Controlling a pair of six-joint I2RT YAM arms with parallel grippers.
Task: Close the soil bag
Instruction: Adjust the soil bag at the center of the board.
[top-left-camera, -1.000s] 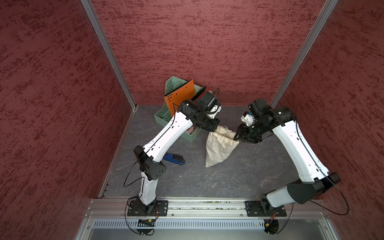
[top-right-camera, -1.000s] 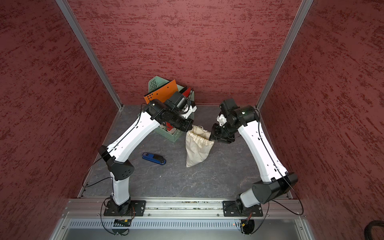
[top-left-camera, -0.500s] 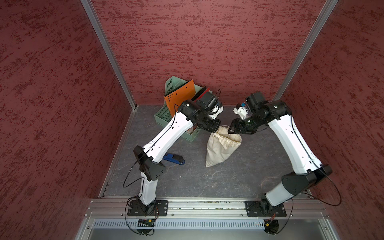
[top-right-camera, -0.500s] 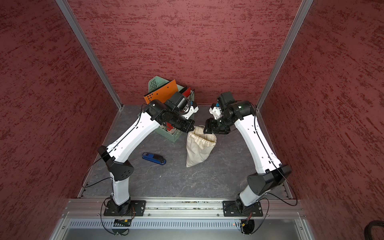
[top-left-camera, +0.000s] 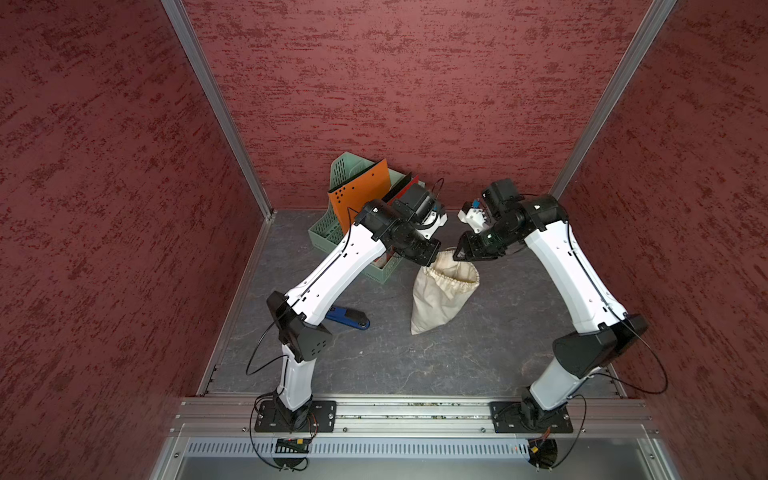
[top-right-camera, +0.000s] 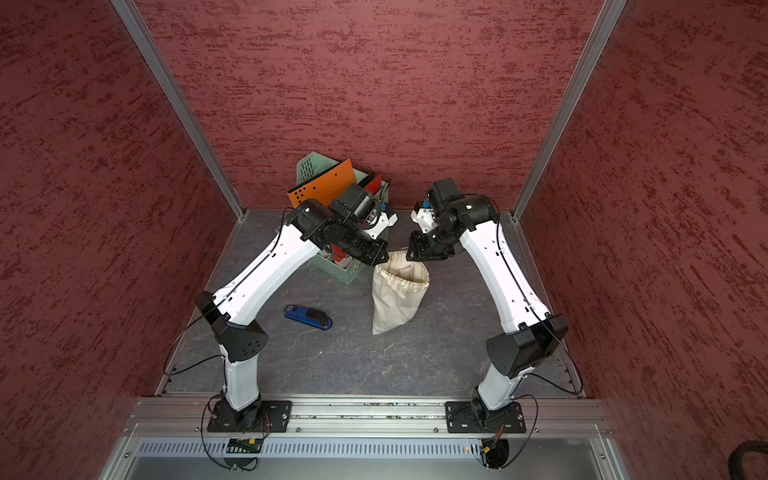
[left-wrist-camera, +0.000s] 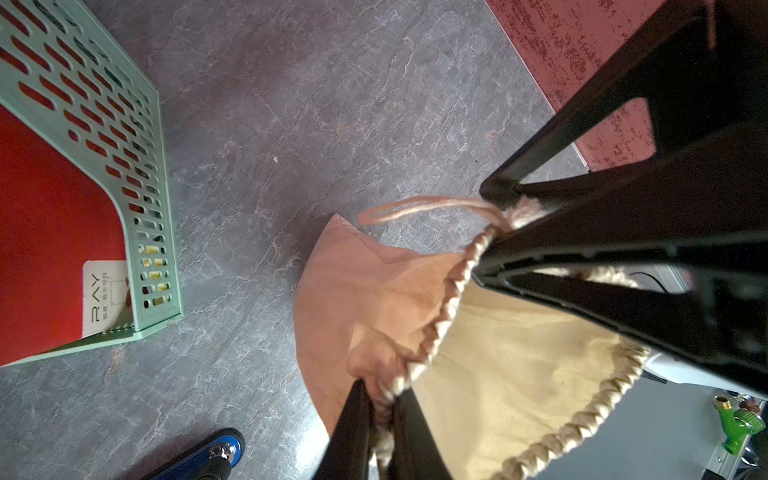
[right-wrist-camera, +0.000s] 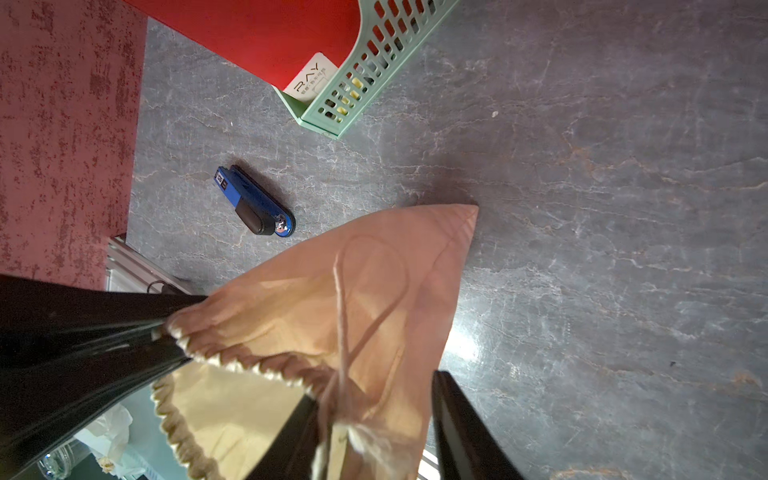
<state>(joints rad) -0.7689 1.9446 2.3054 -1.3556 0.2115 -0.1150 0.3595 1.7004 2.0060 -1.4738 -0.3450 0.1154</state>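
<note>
A blue stapler (top-right-camera: 307, 318) lies near left on the grey tabletop (top-left-camera: 415, 365). Right of it, at the centre, is the soil bag (top-left-camera: 440, 299), cream cloth, its mouth gaping on the far side. The left gripper (left-wrist-camera: 382, 388) pinches the rim's left side. The right gripper (right-wrist-camera: 374, 386) has its jaws spread astride the rim's far side and the cord (right-wrist-camera: 340, 299). Far left stands a green file rack (top-left-camera: 322, 232) with an orange folder (top-left-camera: 361, 195).
</note>
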